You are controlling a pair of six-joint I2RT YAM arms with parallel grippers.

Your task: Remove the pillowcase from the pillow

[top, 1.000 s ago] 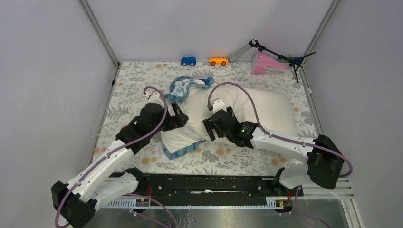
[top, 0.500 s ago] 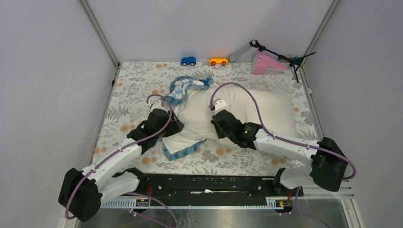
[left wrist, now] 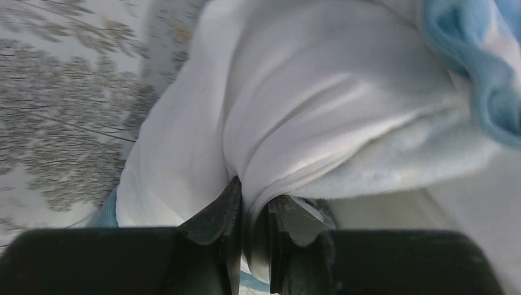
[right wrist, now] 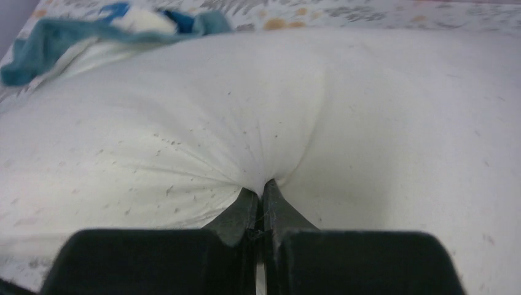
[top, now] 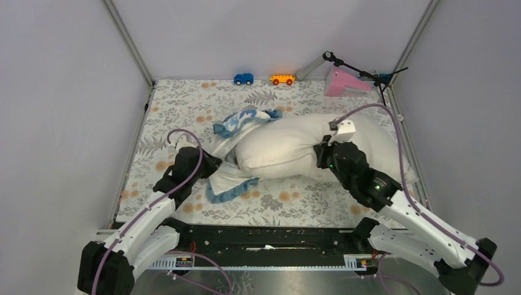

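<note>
The left arm [top: 147, 212] reaches forward from its base at the near left, bent at the elbow, and ends at the left end of the pillow [top: 289, 144]. There the left gripper [left wrist: 255, 198] has its jaws pinched nearly together on a white fold of the pillowcase [top: 228, 179]. The right arm [top: 424, 224] stretches from the near right corner up to the middle of the pillow, and the right gripper [right wrist: 263, 189] is clamped tight on a small pucker of the pillow's own cloth, its fingertips touching.
</note>
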